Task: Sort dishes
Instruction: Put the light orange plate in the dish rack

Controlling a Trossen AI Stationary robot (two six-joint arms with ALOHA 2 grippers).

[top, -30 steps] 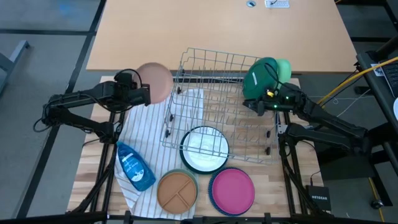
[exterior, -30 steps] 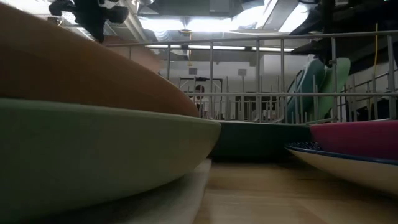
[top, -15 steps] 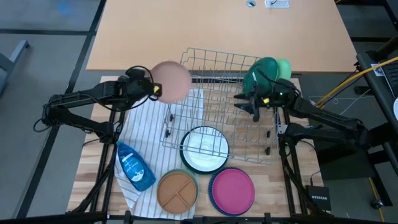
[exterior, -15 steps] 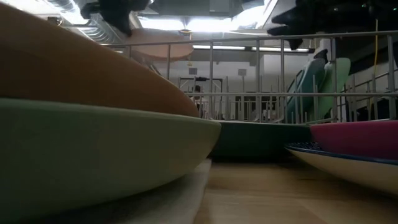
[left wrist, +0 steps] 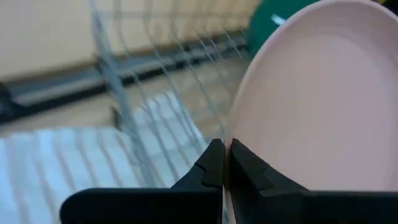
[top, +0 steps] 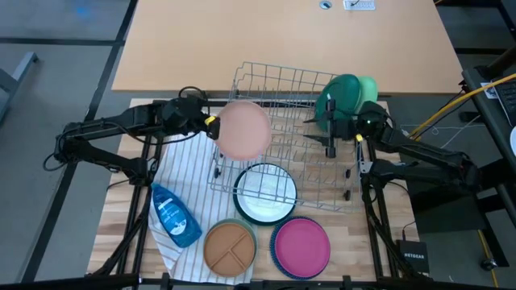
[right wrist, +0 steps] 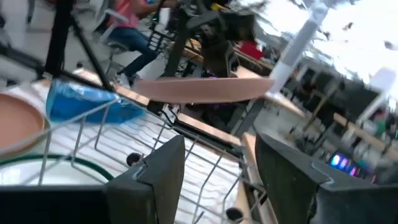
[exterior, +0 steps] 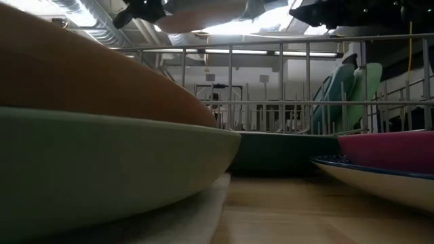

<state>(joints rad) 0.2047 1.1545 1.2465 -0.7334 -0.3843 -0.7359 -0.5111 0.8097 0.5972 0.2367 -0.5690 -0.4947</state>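
Note:
My left gripper (top: 211, 122) is shut on a peach plate (top: 243, 130), which hangs in the air over the left part of the grey wire rack (top: 290, 165). The low view shows that plate (exterior: 203, 9) near the top, and the right wrist view shows it edge-on (right wrist: 202, 88). My right gripper (top: 329, 142) is open over the rack's right part, just near of a dark green dish (top: 342, 93) and a light green dish (top: 368, 87). Both dishes stand on edge in the rack's far right corner. My left gripper pinches the peach plate's rim (left wrist: 226, 160) between its two fingers, on the edge nearest the table's left. The fingers come in slanting down from the left. The plate is lifted clear and hangs tilted above the rack.
A white plate with a dark rim (top: 264, 193) sits at the rack's near side. Along the near edge lie a tan divided plate (top: 230, 246) on a sage one (exterior: 102, 169), and a magenta plate (top: 300, 246) on a stack. A blue soap bottle (top: 174, 214) lies on a striped towel (top: 189, 157).
My left gripper has carried the peach plate toward the table's right and a little nearer, from beside the rack's far left corner to over its left part. My right gripper has drawn slightly away from the green dishes and turned, its fingers now pointing toward the table's left.

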